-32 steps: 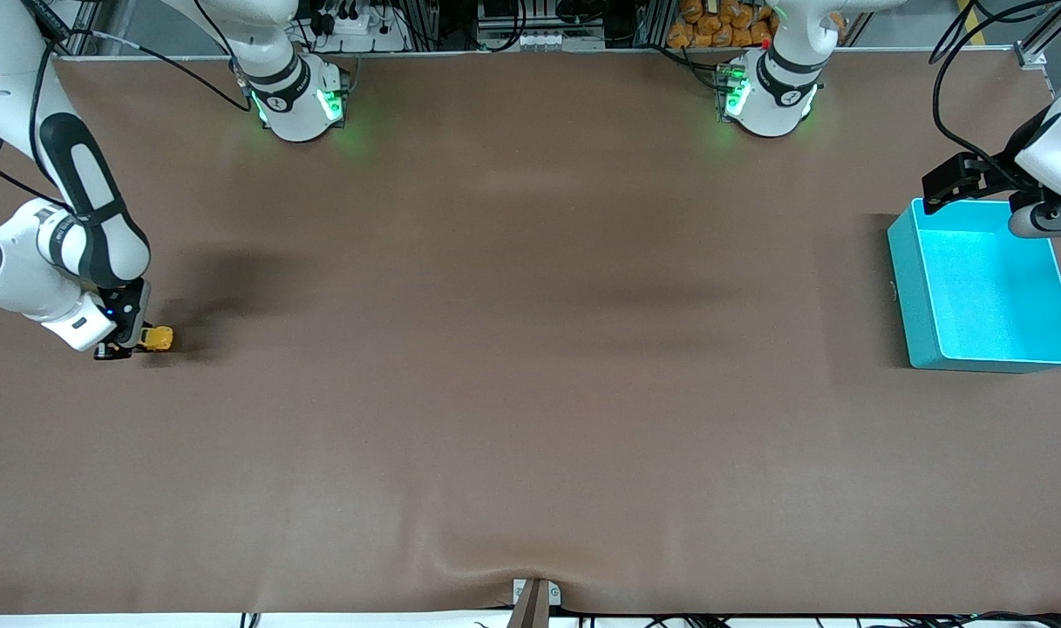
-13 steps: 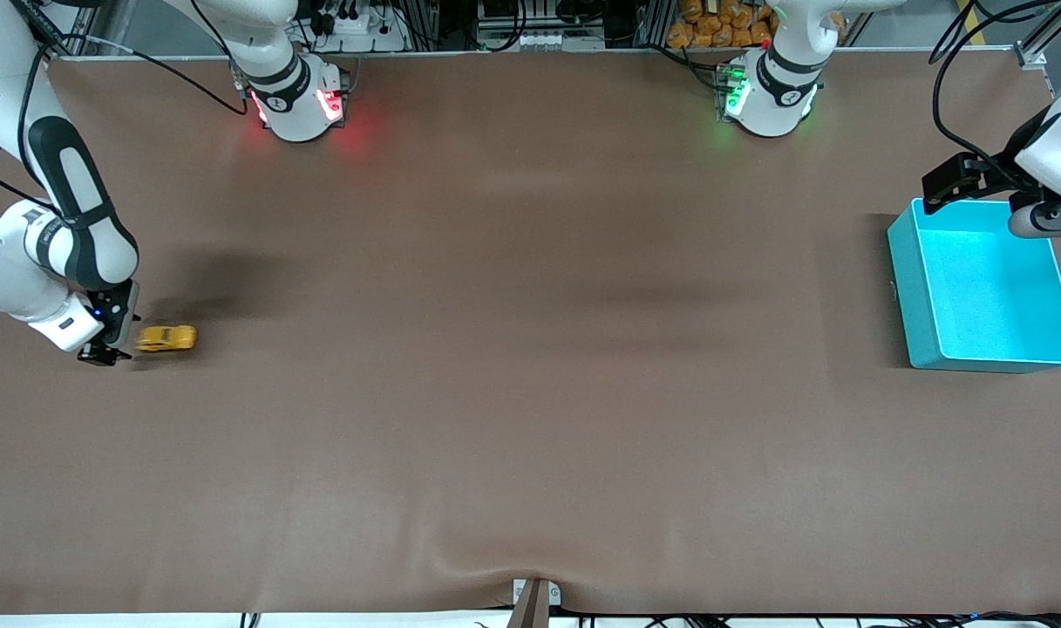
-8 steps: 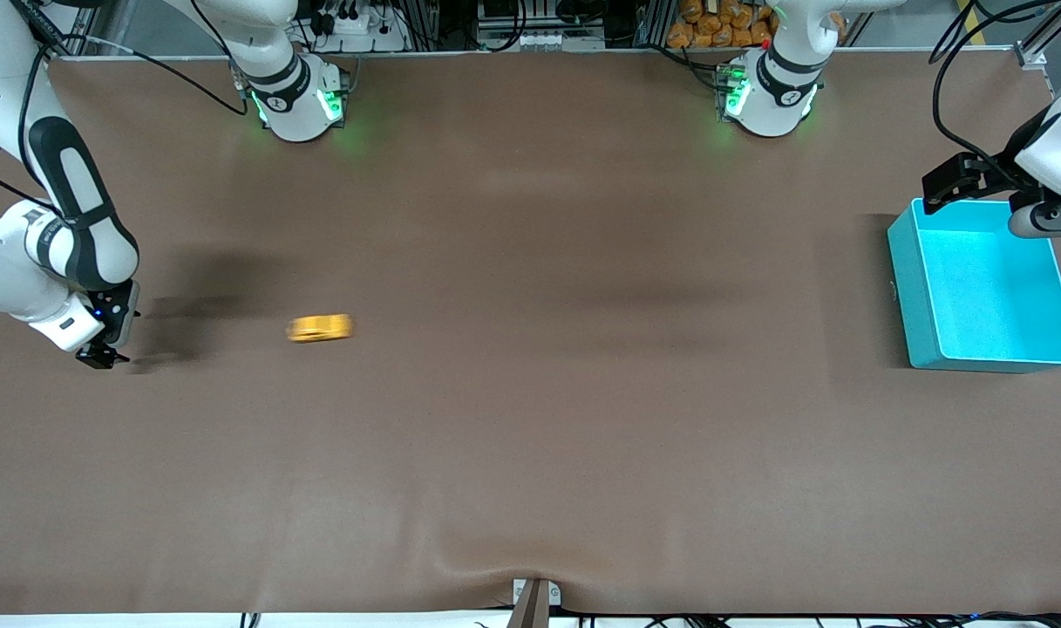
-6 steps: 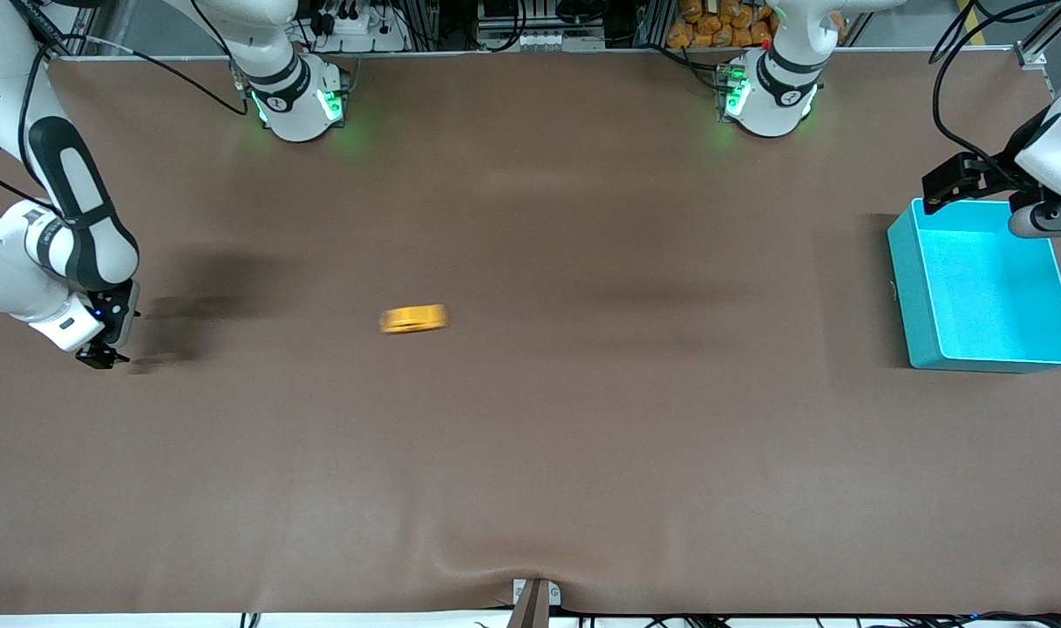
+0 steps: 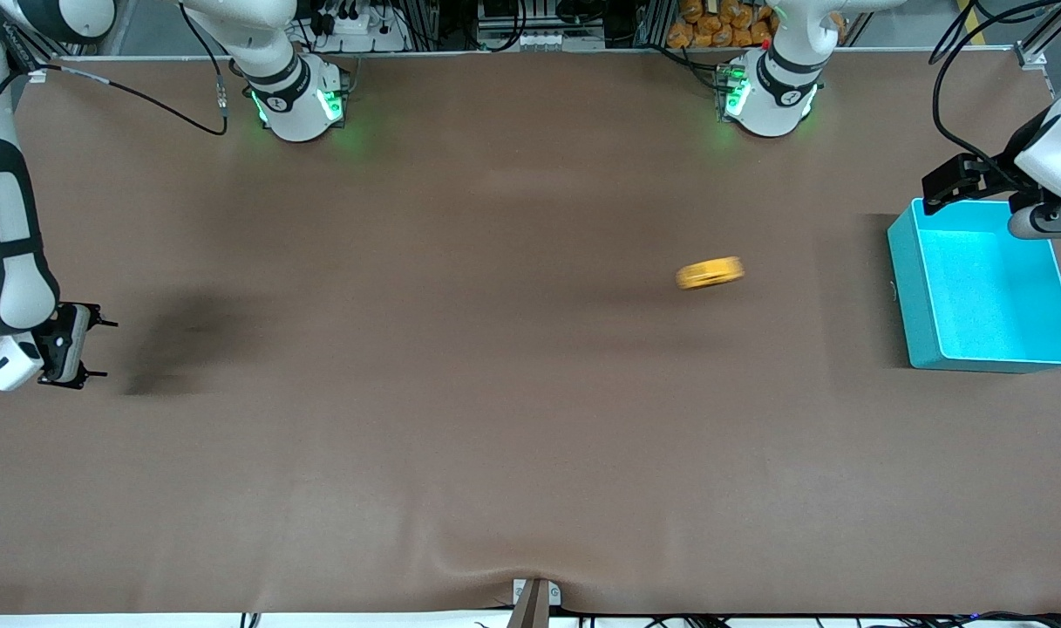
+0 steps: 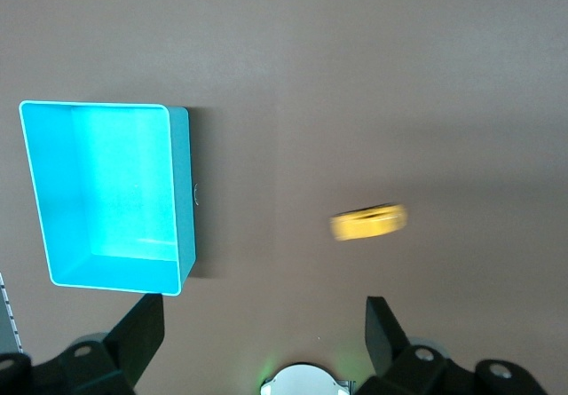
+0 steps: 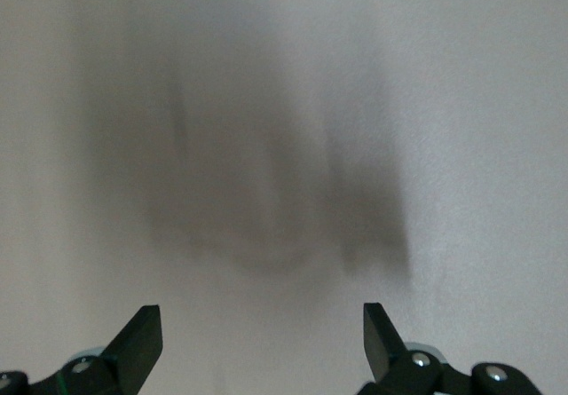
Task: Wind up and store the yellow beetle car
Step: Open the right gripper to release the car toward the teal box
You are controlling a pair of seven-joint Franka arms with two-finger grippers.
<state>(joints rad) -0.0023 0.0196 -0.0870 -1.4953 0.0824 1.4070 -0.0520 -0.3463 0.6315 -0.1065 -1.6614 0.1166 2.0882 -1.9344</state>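
A yellow beetle car (image 5: 710, 273) streaks across the brown table (image 5: 495, 436), well clear of both arms and closing on the teal bin (image 5: 918, 296) at the left arm's end; it shows only as a smeared yellow-orange oval, its windows and wheels lost in the blur (the left wrist view catches the same smudge, beside the bin but not touching it). The winding step looks done and the toy is running on its own, so the step in hand appears to be the wait for it to roll out. The right gripper (image 5: 94, 349) hovers low over the bare table at the right arm's end, jaws spread wide and holding nothing, with only its own shadow on the cloth beneath it in the right wrist view. The left gripper (image 6: 266, 324) hangs over the bin's edge farther from the front camera, its two fingers likewise parted and empty, the arm waiting. From here the storing would seem to fall to the left arm: once the car comes to rest, the next move calls for bringing the spread fingers down around its small rounded body, closing gently on its sides, then lifting it over the bin's wall and letting it go inside. The bin itself stands open and empty, its floor a bright turquoise.
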